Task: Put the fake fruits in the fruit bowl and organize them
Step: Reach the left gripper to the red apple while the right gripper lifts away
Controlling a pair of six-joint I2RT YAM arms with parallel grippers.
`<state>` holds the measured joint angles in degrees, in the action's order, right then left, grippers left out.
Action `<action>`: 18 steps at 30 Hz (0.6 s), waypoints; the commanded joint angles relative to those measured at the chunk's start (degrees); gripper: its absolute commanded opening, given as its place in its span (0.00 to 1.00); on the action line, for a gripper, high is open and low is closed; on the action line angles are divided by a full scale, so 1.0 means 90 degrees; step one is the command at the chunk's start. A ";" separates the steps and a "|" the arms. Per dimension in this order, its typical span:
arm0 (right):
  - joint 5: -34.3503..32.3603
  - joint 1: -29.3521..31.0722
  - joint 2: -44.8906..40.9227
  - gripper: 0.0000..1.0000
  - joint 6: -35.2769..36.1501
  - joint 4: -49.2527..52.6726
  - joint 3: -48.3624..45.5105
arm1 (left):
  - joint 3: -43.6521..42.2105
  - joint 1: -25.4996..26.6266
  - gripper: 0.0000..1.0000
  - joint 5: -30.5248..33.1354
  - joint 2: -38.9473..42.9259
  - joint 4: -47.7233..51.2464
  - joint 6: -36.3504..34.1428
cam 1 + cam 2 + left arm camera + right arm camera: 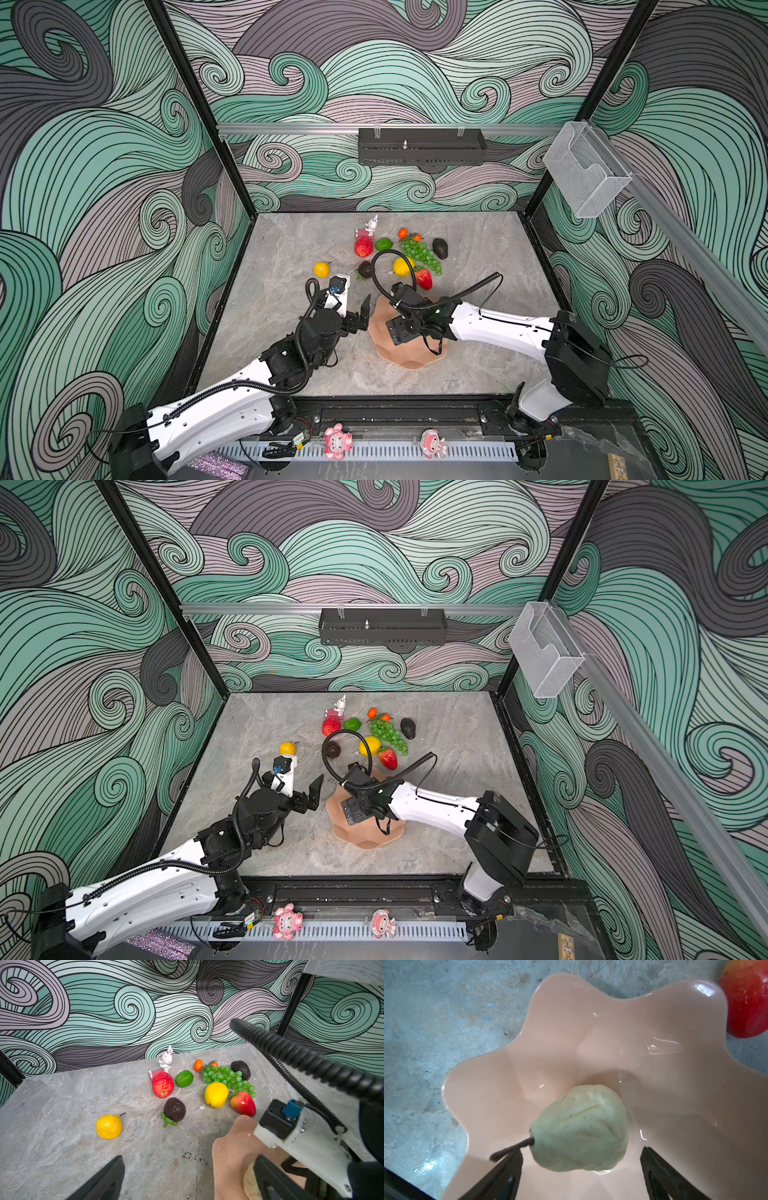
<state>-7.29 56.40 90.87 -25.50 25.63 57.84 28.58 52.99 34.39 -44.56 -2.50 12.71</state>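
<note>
Grey marbled tabletop point(270, 332) carries the salmon-pink scalloped fruit bowl point(591, 991). The right gripper point(581, 1152) hangs over the bowl, jaws spread wide and clear of the cream wrinkled pear point(581, 1128) lying inside; the release step appears complete. The left gripper point(351, 309) stands wide open and empty beside the bowl. The next move calls for a lift clear, then a pickup among the glossy plastic fruits point(419, 251) beyond the bowl.

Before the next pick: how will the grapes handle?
Grapes are a loose cluster of small berries, so probably floppy, sagging from the jaws. Lying spread flat, unlikely to roll. The lemon and strawberry beside them may shift.
</note>
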 commanded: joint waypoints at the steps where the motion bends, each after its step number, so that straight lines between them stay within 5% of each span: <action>1: 0.0236 0.0037 -0.0432 0.90 0.0126 -0.0160 -0.0167 | 0.0193 -0.0063 0.99 0.0238 -0.0089 0.0078 0.0099; 6: 0.0170 0.0029 -0.1056 0.92 0.0297 0.0078 -0.0247 | 0.0834 -0.0493 0.99 -0.0034 -0.0374 0.0928 0.0698; 7: 0.0076 0.0024 -0.1225 0.98 0.0340 0.0167 -0.0256 | 0.1030 -0.0667 0.99 -0.0183 -0.0495 0.1161 0.0880; 12: -0.0566 -0.0136 -0.2117 0.99 0.0593 0.0508 -0.0378 | 0.1799 -0.1782 0.99 -0.1556 -0.1200 0.1788 0.1647; 18: -0.0567 -0.0836 -0.2994 0.99 0.0438 0.0332 -0.0825 | 0.3324 -0.2554 0.99 -0.2375 -0.2970 0.2783 0.1830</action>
<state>-10.55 50.81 65.93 -21.45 27.97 52.64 52.95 31.75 18.68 -66.22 15.31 26.46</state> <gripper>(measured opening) 0.991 0.986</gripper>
